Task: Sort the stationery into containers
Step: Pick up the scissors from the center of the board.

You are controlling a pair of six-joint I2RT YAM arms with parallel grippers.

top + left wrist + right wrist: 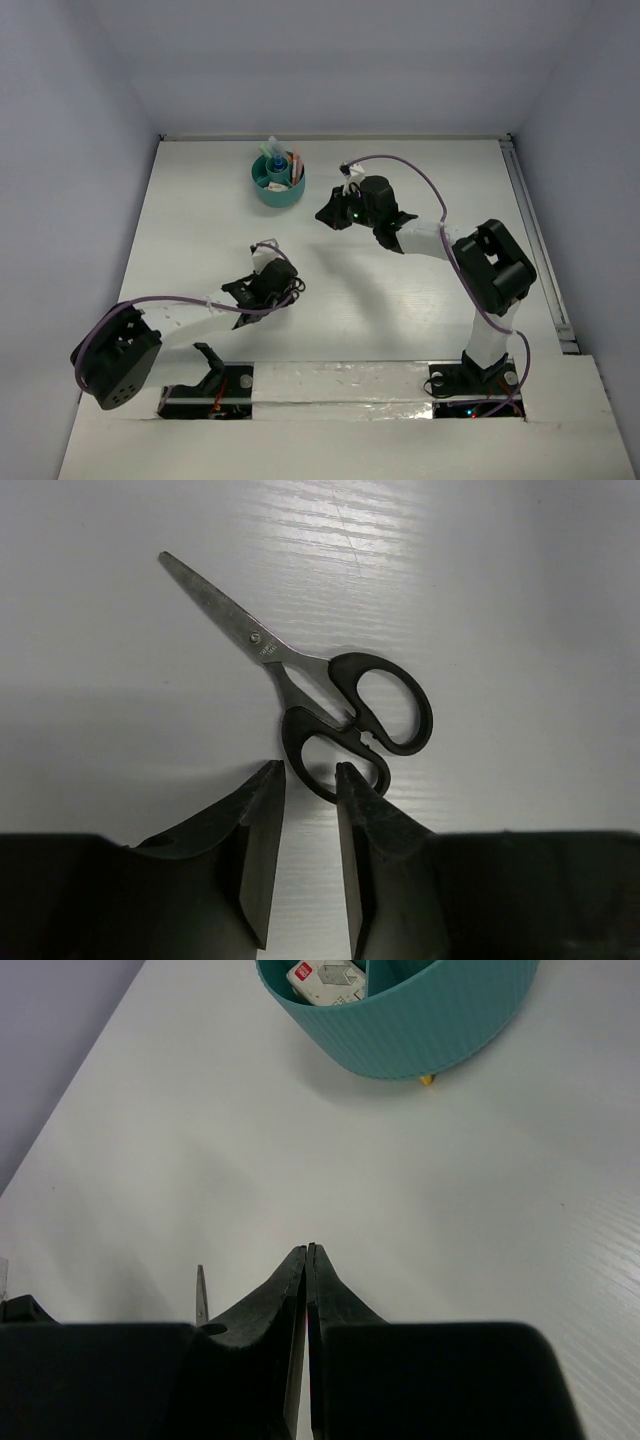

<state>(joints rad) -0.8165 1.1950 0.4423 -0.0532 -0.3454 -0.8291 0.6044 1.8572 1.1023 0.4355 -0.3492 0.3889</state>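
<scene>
Scissors [290, 658] flat on the table [520, 600], well short of the teal organiser [430, 1020].

The left end effector [308, 775] hangs over the black handles with its jaws a little apart, gripping nothing. One finger [365, 860] covers part of the nearer loop, so I cannot tell whether it touches. From above, that arm hides the blades of the scissors but not the handles. The right end effector [308, 1250] is pinched closed on nothing, near the organiser. Its wrist view cuts off the organiser's far side, showing only a white eraser [322, 980] in one compartment.
</scene>
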